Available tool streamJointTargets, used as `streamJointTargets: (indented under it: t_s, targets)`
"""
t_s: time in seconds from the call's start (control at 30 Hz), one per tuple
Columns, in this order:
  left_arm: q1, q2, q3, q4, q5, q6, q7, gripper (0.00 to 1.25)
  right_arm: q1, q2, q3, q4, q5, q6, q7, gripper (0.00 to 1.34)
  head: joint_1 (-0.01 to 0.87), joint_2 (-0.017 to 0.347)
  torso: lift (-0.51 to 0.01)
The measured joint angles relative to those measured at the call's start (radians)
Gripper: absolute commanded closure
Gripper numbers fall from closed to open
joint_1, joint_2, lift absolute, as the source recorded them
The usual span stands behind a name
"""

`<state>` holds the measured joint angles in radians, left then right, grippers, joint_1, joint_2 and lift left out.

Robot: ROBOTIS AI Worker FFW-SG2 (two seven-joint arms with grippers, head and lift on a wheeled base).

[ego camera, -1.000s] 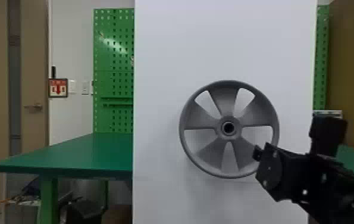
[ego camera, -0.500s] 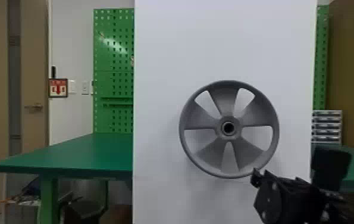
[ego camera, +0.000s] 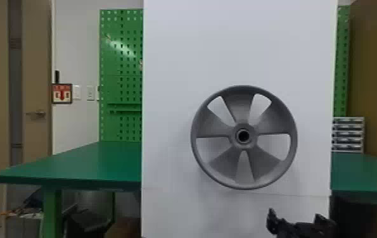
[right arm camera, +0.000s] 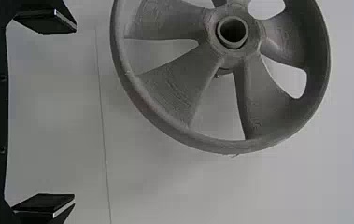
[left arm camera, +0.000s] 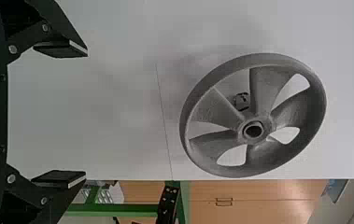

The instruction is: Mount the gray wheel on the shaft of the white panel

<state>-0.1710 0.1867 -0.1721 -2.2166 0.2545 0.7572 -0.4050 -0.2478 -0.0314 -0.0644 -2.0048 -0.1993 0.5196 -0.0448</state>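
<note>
- OK so the gray wheel (ego camera: 253, 136) is up on the front of the white panel (ego camera: 171, 79), standing upright with its hub hole facing out.
- Nothing's gripping it, rim's free all round. Through the spokes there's a little dark part (left arm camera: 242, 101) behind it, but can't tell how far the shaft goes into the hub.
- Right gripper (ego camera: 296, 218) is low in the head view, below the wheel and off to its right side. In its own wrist view, the right gripper (right arm camera: 75, 112) has its jaws spread wide, nothing between them.
- Left gripper (left arm camera: 86, 114) has its jaws wide apart too, empty, clear of the rim.
- Green table (ego camera: 108, 164) and green pegboard (ego camera: 121, 57) sit behind the panel.
</note>
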Motion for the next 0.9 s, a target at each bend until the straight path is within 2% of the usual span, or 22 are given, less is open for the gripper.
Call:
streamJointTargets:
  t_s: [0.17,0.47,0.9]
  targets:
    - [0.001,-0.001,0.003,0.0,0.001,-0.005,0.0,0.33,0.064,0.011,-0.006,0.049,0.034,-0.129,0.028,0.0,0.038,-0.008,-0.495]
    - [0.009,-0.005,0.011,0.0,0.003,-0.018,0.0,0.33,0.137,0.009,0.009,0.188,0.069,-0.357,0.069,0.0,0.038,-0.008,-0.495]
    - [0.017,-0.01,0.018,0.0,0.001,-0.029,0.0,0.33,0.234,0.017,0.015,0.372,0.095,-0.593,0.078,0.0,0.038,-0.008,-0.495]
